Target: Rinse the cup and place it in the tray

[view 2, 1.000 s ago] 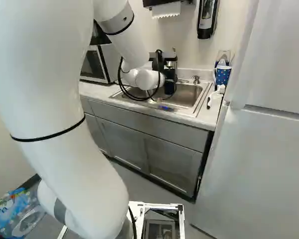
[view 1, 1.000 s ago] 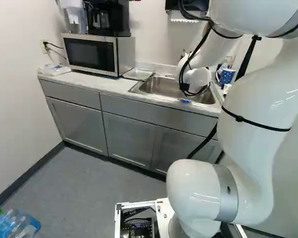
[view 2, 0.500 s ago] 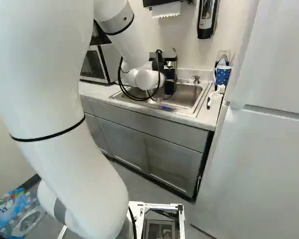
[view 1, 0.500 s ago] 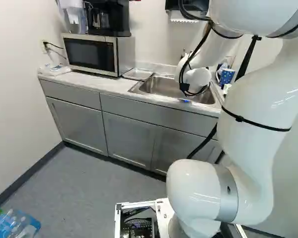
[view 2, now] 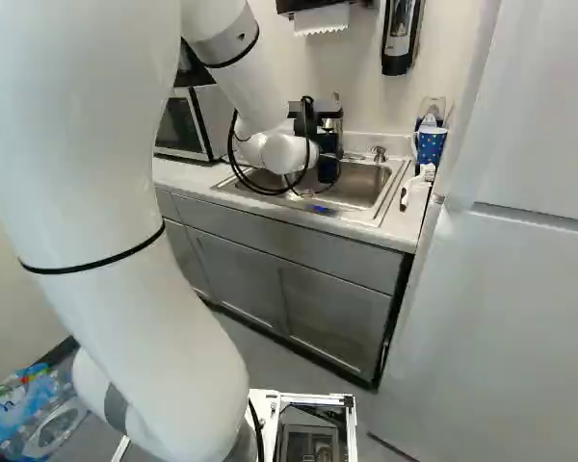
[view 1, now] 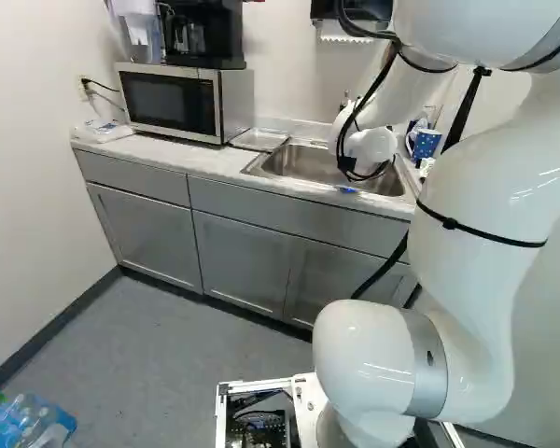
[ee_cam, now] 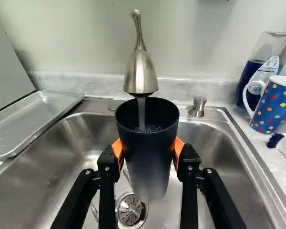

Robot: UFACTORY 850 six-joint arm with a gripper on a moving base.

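With my end effector (ee_cam: 147, 151) closed to the cup's width and gripping the dark cup (ee_cam: 148, 143) upright over the sink (ee_cam: 200, 157), I should steady it under the faucet (ee_cam: 141, 71)'s stream, then tip it out fully.

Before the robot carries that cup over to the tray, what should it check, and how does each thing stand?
1. Cup held from both sides by the gripper: ok.
2. Cup upright: ok, its mouth faces up beneath the faucet.
3. Water turned off: not ok, a stream runs into the cup.
4. Cup emptied: not ok, water is falling inside it.
5. Inside rinsed clean: cannot tell.
6. Tray in view: ok, beside the sink.
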